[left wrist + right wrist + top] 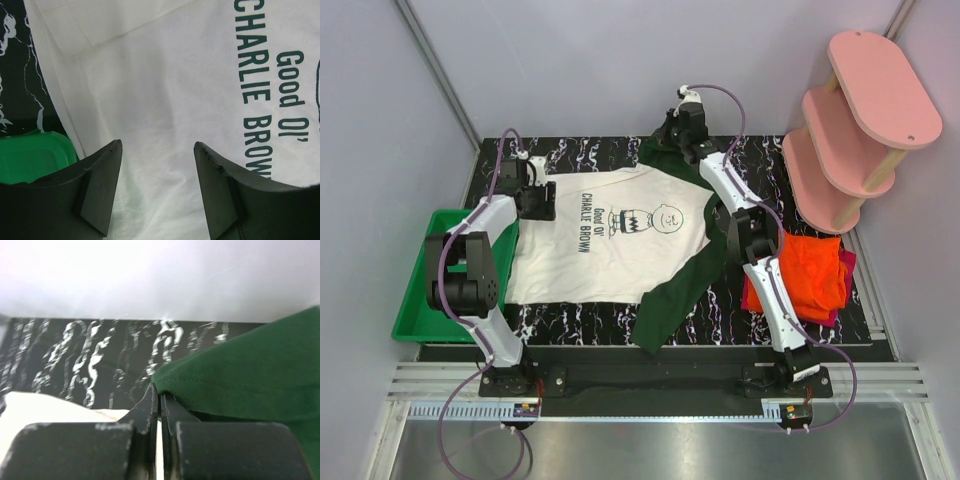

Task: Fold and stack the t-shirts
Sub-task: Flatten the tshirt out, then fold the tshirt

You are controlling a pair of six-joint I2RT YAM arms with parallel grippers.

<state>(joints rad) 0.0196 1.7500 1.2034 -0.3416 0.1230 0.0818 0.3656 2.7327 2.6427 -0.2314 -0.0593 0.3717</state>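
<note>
The Charlie Brown t-shirt (610,250) lies spread on the worktop (580,155) (print sideways), with the left tool (157,147) released above its cream body. The right tool (159,396) is clenched on the far green sleeve (250,370).

There are three cloth shirts: one cream-white green-sleeved t-shirt (610,250), plus one orange t-shirt (815,275) and one magenta-red t-shirt (847,262) at the right edge. One green plastic tray (420,290) sits at the left edge, and one pink three-tier shelf (865,110) at the far-right corner.

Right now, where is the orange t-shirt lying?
In the top view, the orange t-shirt lies at the right of the table, atop the magenta-red shirt, near the pink shelf.
</note>
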